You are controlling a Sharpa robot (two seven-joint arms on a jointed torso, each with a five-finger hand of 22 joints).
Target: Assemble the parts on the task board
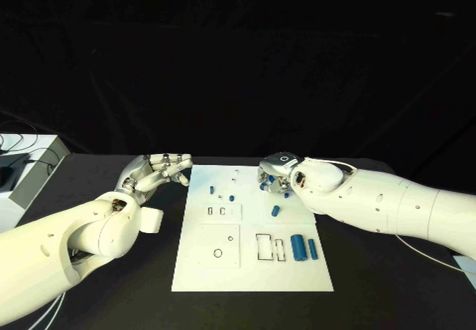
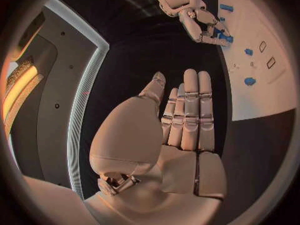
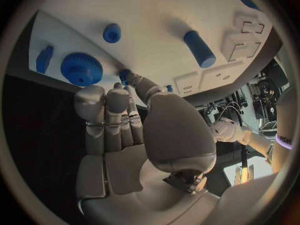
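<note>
The white task board (image 1: 253,265) lies in the middle of the black table. Small blue parts (image 1: 211,188) stand near its far end, and two blue cylinders (image 1: 298,246) lie by a rectangular slot at its right. My right hand (image 1: 278,173) hovers over the board's far right corner, fingers curled down. Its thumb tip reaches a small blue part (image 3: 124,75) beside a blue gear (image 3: 81,69); nothing is clearly gripped. A blue cylinder (image 3: 199,49) and a round knob (image 3: 112,32) lie beyond. My left hand (image 1: 159,172) is open beside the board's far left corner, fingers straight (image 2: 187,115).
A white box (image 1: 25,182) with cables sits at the table's left edge. Bare black table (image 1: 377,282) surrounds the board on both sides. Rectangular and round recesses (image 1: 218,253) mark the board's near half.
</note>
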